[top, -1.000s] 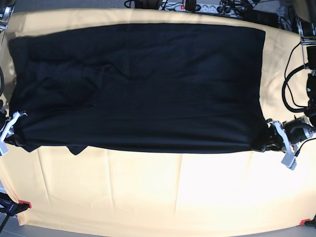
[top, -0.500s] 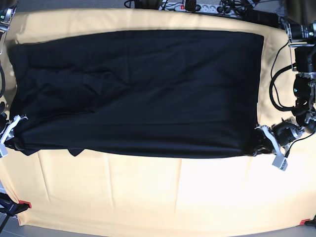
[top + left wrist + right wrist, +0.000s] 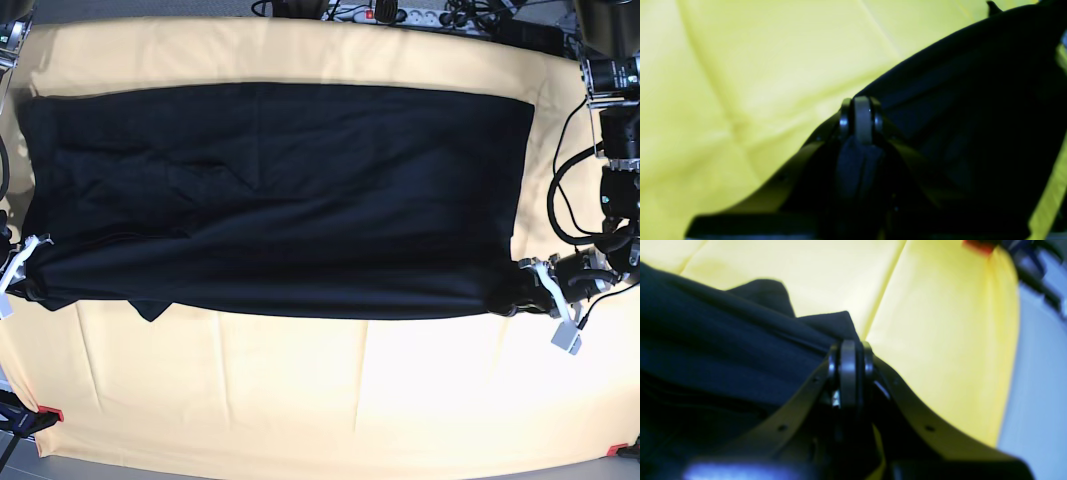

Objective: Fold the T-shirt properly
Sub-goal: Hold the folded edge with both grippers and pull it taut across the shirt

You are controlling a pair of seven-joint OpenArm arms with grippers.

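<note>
Now T-shirt (image 3: 280, 200) stretched between left end effector (image 3: 522, 296), right end effector (image 3: 28, 270), both clamped on its corners

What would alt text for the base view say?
A large black soft-fabric T-shirt lies spread across a pale yellow-orange cloth. The left gripper and right gripper, both shut, pinch its near edge at opposite ends.

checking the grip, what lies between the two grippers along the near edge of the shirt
In the base view, only the T-shirt itself: its near edge runs unbroken from the right gripper to the left gripper, both shut on it, over the yellow cloth.
</note>
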